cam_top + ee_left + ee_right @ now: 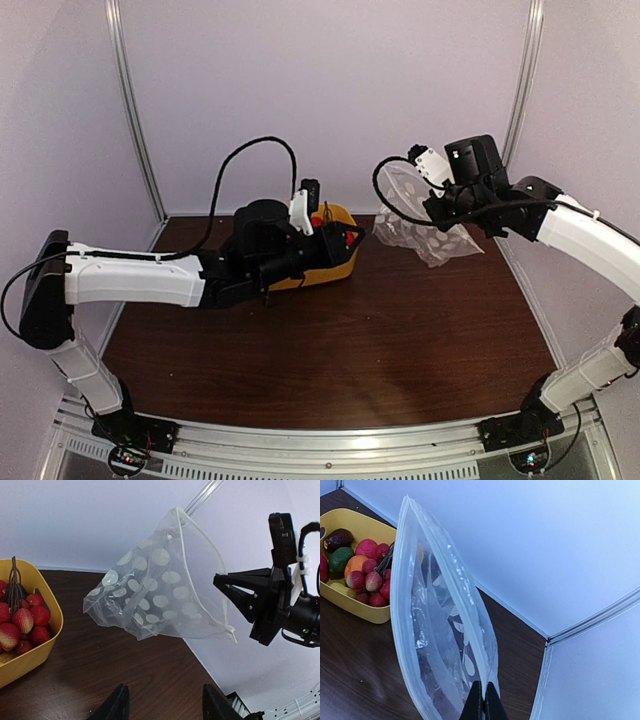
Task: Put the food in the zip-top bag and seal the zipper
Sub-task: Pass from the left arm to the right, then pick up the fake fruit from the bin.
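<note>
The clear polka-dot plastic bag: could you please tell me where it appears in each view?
Top external: clear polka-dot plastic bag upper right.
Left wrist: bag centre.
Right wrist: bag centre, edge-on, pinched by right tool.
Shared landmark: yellow plastic tub, left of it everywhere.

A dark brown worktop [380, 340] with a fine wood grain sits inside a small booth. Plain pale walls with a faint lilac cast close it in: a back wall [330, 90] along the far edge, a left wall [60, 120] and a right wall [590, 100]. Slim silvery posts rise at the far left corner [135, 110] and the far right corner [522, 85]. A ribbed metal rail [330, 440] runs along the near edge. The light is soft and even
</note>
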`<state>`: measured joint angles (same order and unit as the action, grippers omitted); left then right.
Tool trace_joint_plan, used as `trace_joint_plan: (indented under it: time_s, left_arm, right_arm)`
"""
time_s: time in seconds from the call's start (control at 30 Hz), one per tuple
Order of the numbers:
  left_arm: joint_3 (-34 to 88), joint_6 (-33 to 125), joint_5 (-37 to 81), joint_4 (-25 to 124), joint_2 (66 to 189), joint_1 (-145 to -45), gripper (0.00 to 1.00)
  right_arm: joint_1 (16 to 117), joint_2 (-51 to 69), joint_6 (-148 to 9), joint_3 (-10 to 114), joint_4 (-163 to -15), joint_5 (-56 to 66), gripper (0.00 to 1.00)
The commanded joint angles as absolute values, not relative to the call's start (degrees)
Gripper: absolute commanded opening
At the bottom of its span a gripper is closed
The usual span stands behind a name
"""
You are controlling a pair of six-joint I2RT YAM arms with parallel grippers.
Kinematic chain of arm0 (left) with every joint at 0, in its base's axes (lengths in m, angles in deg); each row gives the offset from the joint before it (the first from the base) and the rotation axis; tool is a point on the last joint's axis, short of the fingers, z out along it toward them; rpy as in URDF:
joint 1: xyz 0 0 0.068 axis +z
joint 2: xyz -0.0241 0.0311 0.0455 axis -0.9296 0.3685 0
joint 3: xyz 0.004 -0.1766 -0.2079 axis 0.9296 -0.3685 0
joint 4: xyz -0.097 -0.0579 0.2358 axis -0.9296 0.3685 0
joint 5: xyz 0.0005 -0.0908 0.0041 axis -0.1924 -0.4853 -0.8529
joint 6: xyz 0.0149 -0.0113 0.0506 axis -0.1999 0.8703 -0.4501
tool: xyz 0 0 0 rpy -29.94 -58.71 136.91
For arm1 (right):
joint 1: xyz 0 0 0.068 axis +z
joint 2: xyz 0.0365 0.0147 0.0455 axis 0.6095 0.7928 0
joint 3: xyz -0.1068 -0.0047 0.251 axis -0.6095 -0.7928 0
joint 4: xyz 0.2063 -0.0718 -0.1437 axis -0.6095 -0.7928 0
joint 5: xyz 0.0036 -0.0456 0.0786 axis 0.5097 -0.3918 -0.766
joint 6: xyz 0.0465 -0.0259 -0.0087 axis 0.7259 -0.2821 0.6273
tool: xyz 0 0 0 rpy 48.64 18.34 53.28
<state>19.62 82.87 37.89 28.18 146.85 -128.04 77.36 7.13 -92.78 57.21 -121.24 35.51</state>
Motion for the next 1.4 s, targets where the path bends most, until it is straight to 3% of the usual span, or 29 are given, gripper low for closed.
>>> trace_joint_plan:
  time_s: [0.0,0.1,0.17,0.2,0.5,0.67,0.83,1.13,1.37]
  left_arm:
    - [25.56,70.73,38.04,37.73,144.67,-125.63,0.57]
    - [28.82,70.13,37.32,48.88,144.79,-118.70,0.69]
    - [32.28,69.72,34.35,57.36,146.67,-113.80,0.92]
    - [34.62,68.59,34.03,61.08,147.72,-112.04,0.94]
    - [48.24,57.56,34.83,75.47,158.27,-109.70,0.90]
    - [50.66,59.10,31.94,71.58,162.51,-109.50,0.89]
    - [54.96,63.62,28.48,68.03,167.79,-107.19,0.75]
    - [58.86,65.25,25.28,62.92,174.60,-104.81,0.75]
    - [60.83,63.13,27.10,69.14,174.92,-104.08,0.72]
  right_arm:
    - [73.63,5.46,-95.86,54.67,-118.23,41.22,0.00]
    - [69.61,5.73,-96.62,52.78,-116.72,41.19,0.00]
    - [68.77,6.05,-96.52,50.47,-115.79,38.86,0.00]
    - [68.75,6.53,-95.93,49.50,-116.04,36.90,0.00]
    - [68.66,11.82,-91.08,45.63,-117.90,9.98,0.00]
    - [68.60,13.93,-90.07,47.80,-119.50,8.17,0.00]
    - [68.49,14.49,-89.49,47.88,-119.54,6.26,0.00]
    - [68.20,14.40,-89.25,47.65,-119.63,5.95,0.00]
    - [66.96,13.64,-88.73,47.98,-120.10,5.10,0.00]
